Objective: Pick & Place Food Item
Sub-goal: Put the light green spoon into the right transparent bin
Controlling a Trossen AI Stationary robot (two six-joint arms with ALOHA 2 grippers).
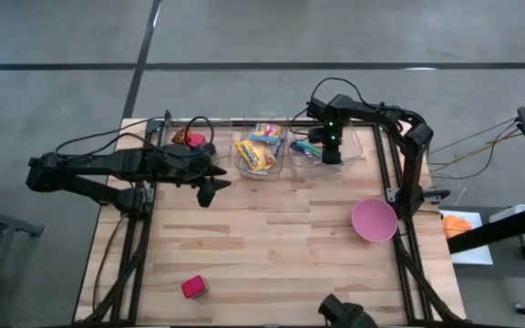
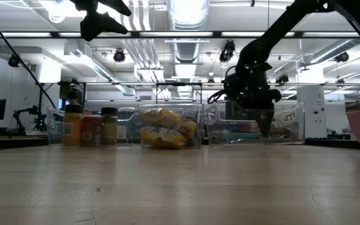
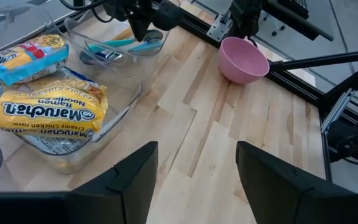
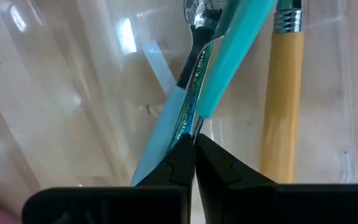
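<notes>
Three clear tubs stand along the table's far edge. The middle tub [image 1: 281,164] holds yellow ramen packets [image 3: 48,115]. The right tub [image 1: 358,146] holds utensils: teal handles [image 4: 241,56], a shiny metal one [image 4: 194,93] and a yellow wooden handle [image 4: 281,112]. My right gripper [image 4: 194,138] is shut and points down into that right tub [image 2: 292,128], its tips at the crossing teal and metal handles. My left gripper [image 3: 196,148] hangs open above the table, near the left tub, with nothing between its fingers. My right gripper has its shut fingertips [image 4: 182,155] right at the crossing of the metal handle [image 4: 191,118] and a teal handle, coming from above. Whether they touch the handles I cannot tell. The utensils lie flat in the tub.
The left tub holds jars [image 2: 89,128]. A pink bowl [image 1: 374,220] stands near the table's right edge. A small pink block [image 1: 194,287] lies near the front left. Bare wood spreads across the table's middle; black frame rails run along both sides.
</notes>
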